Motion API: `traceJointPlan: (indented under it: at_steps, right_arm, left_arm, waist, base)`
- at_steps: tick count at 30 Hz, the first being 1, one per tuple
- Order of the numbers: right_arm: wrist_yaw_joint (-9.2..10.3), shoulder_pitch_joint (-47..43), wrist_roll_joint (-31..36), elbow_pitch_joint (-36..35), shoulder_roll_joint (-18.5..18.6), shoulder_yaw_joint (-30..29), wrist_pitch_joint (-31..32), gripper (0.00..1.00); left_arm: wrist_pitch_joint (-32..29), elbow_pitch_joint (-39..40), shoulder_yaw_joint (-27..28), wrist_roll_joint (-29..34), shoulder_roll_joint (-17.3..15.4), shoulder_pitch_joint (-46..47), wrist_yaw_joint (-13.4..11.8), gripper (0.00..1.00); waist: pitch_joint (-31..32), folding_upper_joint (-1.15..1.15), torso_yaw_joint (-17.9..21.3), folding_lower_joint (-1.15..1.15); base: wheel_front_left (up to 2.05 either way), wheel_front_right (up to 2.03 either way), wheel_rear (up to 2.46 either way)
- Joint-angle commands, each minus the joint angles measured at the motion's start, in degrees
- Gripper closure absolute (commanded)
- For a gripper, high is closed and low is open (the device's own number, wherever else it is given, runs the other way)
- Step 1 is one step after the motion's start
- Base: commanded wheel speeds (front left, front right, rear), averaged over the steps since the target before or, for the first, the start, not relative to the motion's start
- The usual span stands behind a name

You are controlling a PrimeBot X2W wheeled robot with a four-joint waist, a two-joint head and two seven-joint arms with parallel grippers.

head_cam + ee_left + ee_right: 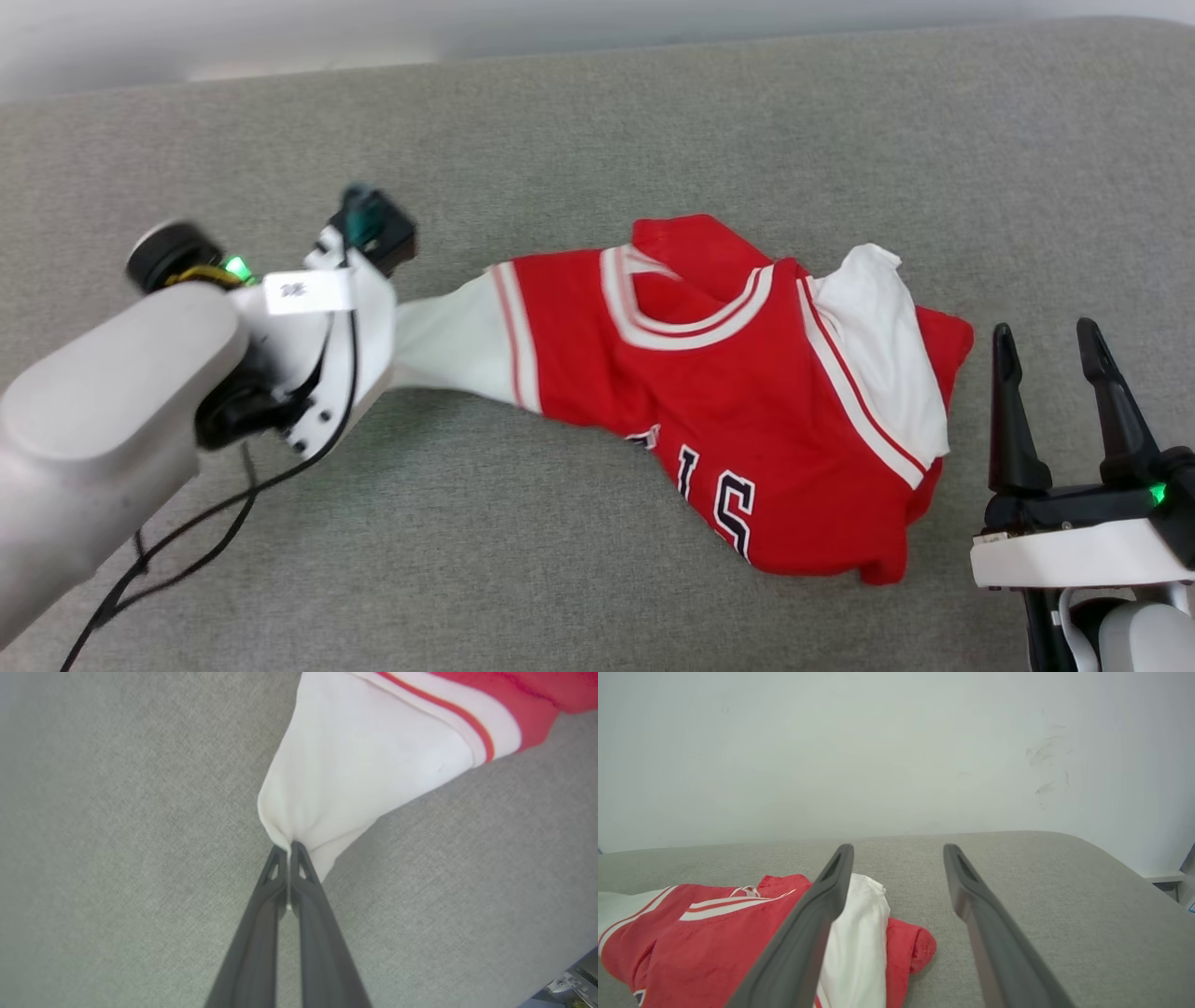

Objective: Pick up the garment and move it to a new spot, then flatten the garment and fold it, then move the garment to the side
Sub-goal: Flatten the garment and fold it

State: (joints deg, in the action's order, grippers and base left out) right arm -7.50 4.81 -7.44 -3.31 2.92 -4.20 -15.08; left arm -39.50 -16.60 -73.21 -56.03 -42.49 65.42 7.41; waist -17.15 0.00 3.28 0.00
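Left gripper (pixel 290 848) has its two fingers pressed together on the very tip of the white sleeve (pixel 359 765), the cloth bunching into a cone at the pinch. That looks like a grip at the edge so that a pull to the left drags the whole shirt (pixel 728 392) along. The shirt lies crumpled on the grey cushion (pixel 653 121) in the middle of the head view, its other sleeve (pixel 887 355) flopped over the red body. Right gripper (pixel 1043 329) sits just beside the shirt's far edge, fingers spread and holding nothing, handy for taking that side. Flattening and folding look yet to come
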Motion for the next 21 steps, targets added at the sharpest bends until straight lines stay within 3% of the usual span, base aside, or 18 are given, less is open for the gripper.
traceJointPlan:
  at_steps: [1, 5, 10, 11, 12, 17, 21]
  right_arm:
    - [0.02, -0.4, 0.39, -0.01, -0.09, -0.09, -0.14, 0.0]
    - [0.02, -1.06, 0.65, -0.03, -0.08, 0.08, -0.14, 0.0]
    - [0.02, -1.51, 1.11, 0.24, -0.09, 0.12, -0.14, 0.0]
    - [0.02, -1.52, 1.18, 0.31, -0.08, -0.14, -0.14, 0.0]
    - [0.02, -1.55, 1.31, 0.3, -0.08, -0.43, -0.14, 0.0]
    - [0.03, -0.84, 3.4, -1.04, -0.09, -2.19, -0.14, 0.0]
    - [0.03, 2.0, 6.36, -3.34, -0.06, -4.02, -0.14, 0.0]
  left_arm:
    - [0.58, -1.06, 0.14, -0.93, -0.7, -2.22, -0.24, 1.0]
    - [2.04, -4.77, 0.18, -2.52, -2.83, -5.85, -1.13, 1.0]
    - [5.36, -8.34, 0.42, -3.68, -2.42, -9.64, -1.92, 1.0]
    - [6.83, -8.61, 0.68, -3.49, -2.03, -10.09, -2.15, 0.65]
    - [8.45, -8.93, 1.0, -3.51, -1.6, -10.6, -2.56, 0.0]
    - [21.48, -8.83, 3.24, 0.13, -0.28, -11.91, -5.3, 0.0]
    - [33.97, -7.44, 6.4, 2.43, 0.0, -13.98, -9.38, 0.0]
  waist:
    - [0.84, 0.0, -0.83, 0.0]
    - [1.08, 0.0, -0.76, 0.0]
    - [1.77, 0.0, -0.48, 0.0]
    - [2.09, 0.0, -0.55, 0.0]
    - [2.46, 0.0, -0.63, 0.0]
    - [5.06, 0.0, -1.61, 0.0]
    - [6.47, 0.0, -2.51, 0.0]
  base:
    - [0.0, 0.0, 0.0]
    - [0.0, 0.0, 0.0]
    - [0.0, 0.0, 0.0]
    - [0.0, 0.0, 0.0]
    - [0.0, 0.0, 0.0]
    - [0.0, 0.0, 0.0]
    - [0.0, 0.0, 0.0]
